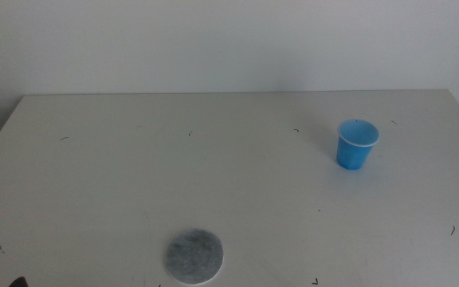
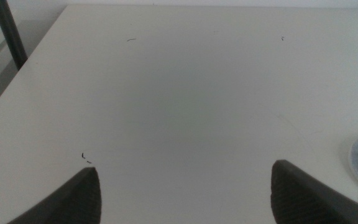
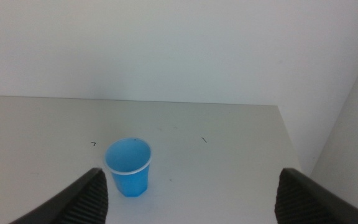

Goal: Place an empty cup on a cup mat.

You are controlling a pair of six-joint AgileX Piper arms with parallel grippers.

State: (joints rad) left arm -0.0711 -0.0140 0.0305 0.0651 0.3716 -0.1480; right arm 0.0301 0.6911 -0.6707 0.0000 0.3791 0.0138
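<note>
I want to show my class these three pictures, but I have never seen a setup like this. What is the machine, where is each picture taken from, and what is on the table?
It is a robot with two arms, each ending in a two-jawed gripper. The middle view looks down over the white table. There a blue cup stands upright, far right, and a grey cup mat lies near the front edge, well apart. The other two pictures come from wrist cameras. The left gripper is open, the mat's edge beside it. The right gripper is open, facing the cup. Nothing is held.
</note>
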